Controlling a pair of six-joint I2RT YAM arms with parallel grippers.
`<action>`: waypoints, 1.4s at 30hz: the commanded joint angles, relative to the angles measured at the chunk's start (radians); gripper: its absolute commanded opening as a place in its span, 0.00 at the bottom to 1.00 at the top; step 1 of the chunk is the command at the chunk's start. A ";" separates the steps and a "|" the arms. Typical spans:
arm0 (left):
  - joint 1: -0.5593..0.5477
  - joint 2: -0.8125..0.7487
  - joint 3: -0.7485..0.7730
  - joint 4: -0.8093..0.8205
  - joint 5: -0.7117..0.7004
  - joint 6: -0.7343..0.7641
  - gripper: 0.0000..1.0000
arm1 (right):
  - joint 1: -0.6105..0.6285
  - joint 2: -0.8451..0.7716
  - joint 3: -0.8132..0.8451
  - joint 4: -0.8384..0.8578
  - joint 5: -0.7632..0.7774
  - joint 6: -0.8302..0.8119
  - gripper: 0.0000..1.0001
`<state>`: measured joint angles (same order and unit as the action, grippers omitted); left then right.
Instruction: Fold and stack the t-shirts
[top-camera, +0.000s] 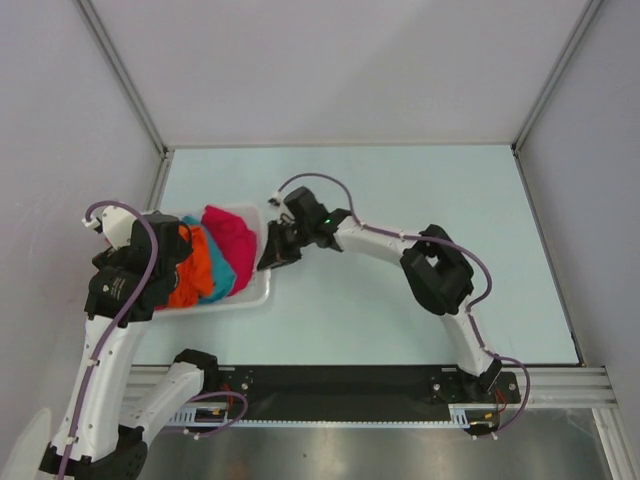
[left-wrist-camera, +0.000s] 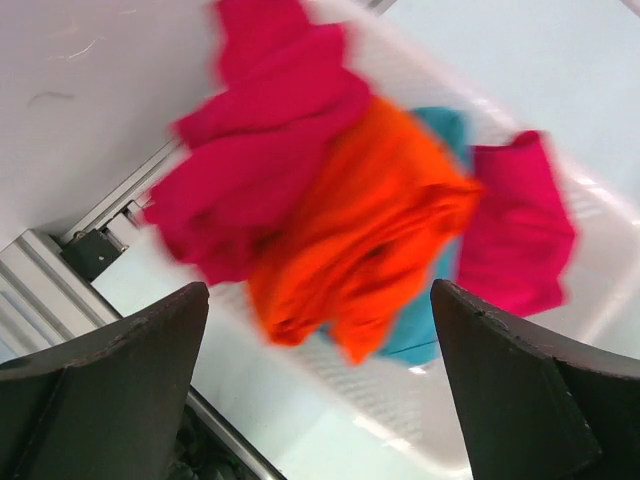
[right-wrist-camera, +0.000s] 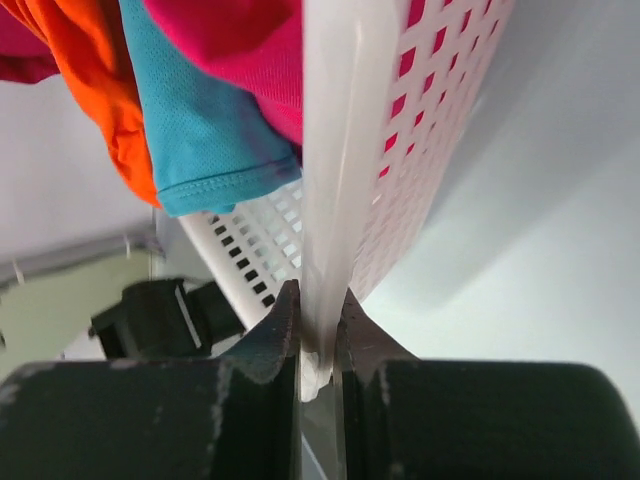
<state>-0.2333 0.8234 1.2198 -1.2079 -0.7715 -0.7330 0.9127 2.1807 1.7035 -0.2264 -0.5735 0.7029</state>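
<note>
right gripper (right-wrist-camera: 320, 318) clamped on rim of basket (right-wrist-camera: 328, 150); left gripper (left-wrist-camera: 315, 300) wide open, empty, over t-shirts (left-wrist-camera: 370, 230). They look light, limp, bunched: pinch a top fold.

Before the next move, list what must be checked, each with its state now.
1. Right gripper shut on the rim of the white slatted plastic basket: ok.
2. Left gripper open above the shirts: ok.
3. Crimson red t-shirt, orange t-shirt and teal t-shirt in the basket: ok.
4. A shirt held by the left gripper: not ok, it grips nothing.
5. Shirts free of each other: cannot tell, they overlap.
</note>
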 joint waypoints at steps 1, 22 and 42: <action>0.009 -0.007 0.006 0.041 0.020 0.023 0.98 | -0.196 -0.076 -0.097 0.018 0.297 -0.080 0.00; 0.009 -0.021 -0.020 0.059 0.060 0.052 0.99 | -0.640 -0.403 -0.518 0.101 0.483 0.089 0.00; 0.009 -0.013 -0.060 0.102 0.172 0.109 0.99 | -1.018 -0.636 -0.699 0.108 0.572 0.144 0.00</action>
<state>-0.2325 0.8051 1.1694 -1.1397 -0.6346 -0.6601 -0.0345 1.6314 1.0409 -0.1448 -0.1776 0.8970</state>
